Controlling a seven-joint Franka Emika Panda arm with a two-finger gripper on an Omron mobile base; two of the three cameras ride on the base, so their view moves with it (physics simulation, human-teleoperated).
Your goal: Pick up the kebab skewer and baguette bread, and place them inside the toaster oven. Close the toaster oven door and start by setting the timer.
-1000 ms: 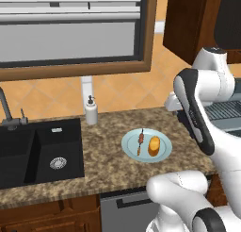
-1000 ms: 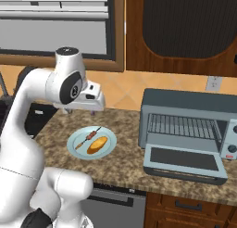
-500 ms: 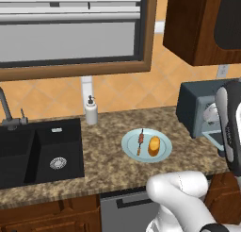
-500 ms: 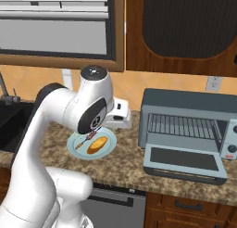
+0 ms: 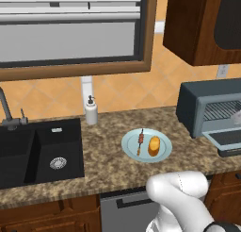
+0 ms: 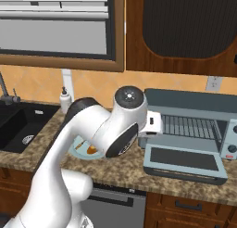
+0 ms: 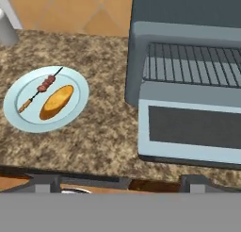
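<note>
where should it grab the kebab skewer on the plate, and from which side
Best guess: take the kebab skewer at the bare stick toward its thin end, or across the meat chunks, descending from straight above. It lies flat on the light blue plate, so there is nothing to get under. Set the end effector's open fingers across the stick, keeping clear of the baguette bread lying alongside it.

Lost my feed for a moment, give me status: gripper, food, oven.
Gripper open, empty. Kebab skewer and baguette bread side by side on the plate. Toaster oven door down, rack bare. Nothing blocking.
</note>
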